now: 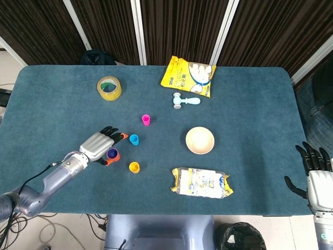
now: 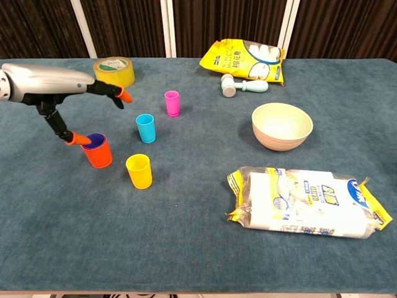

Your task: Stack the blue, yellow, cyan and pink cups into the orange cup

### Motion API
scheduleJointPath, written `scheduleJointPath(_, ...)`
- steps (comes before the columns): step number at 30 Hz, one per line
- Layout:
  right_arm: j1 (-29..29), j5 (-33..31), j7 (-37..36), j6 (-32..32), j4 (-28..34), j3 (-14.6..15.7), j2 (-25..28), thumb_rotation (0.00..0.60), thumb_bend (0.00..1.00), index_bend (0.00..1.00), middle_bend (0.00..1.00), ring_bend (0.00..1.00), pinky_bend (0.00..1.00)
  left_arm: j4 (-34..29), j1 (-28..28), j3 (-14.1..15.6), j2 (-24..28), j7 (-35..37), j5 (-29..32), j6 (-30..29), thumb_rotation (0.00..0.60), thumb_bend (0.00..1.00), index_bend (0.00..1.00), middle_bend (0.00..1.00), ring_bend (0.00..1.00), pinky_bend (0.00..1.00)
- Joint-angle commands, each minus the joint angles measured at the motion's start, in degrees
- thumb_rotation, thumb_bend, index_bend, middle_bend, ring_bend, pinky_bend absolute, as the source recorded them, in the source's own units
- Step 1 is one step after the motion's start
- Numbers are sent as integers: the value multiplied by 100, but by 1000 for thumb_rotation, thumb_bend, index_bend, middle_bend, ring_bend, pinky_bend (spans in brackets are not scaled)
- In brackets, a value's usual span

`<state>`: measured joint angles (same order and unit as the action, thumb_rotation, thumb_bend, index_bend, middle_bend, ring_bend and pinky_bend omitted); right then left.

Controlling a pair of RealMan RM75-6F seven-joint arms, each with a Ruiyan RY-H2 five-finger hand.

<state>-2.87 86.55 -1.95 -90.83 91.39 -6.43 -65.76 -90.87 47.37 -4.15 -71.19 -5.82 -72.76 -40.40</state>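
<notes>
Blue cup [image 2: 95, 140] nested in orange cup [image 2: 98, 154], right hand [image 1: 312, 172] head-view only

Robot lab: blue-felt table [image 1: 62, 99], dark curtains [image 1: 177, 26] behind, loose cables [image 1: 15, 224] (floor).

One cup [image 2: 95, 140] sits nested in another [image 2: 98, 154] at the left, with a third cup [image 2: 139, 171] just right and nearer. Two more cups [image 2: 146, 128] [image 2: 172, 103] stand farther back. A bowl [image 2: 282, 126] lies to the right.
</notes>
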Motion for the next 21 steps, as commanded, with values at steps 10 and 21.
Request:
scheduleJointPath(10,12,-25,0,-16,12,-18,5,600,324,125,79,124,25,-411,157,-89,-150,115,-293,-16,600,231,182,139,0,0)
scheduleJointPath(21,27,-56,-42,-27,45,-39,31,600,325,125,79,124,25,-437,317,59,-309,-414,89,238,600,227,221,139,0,0)
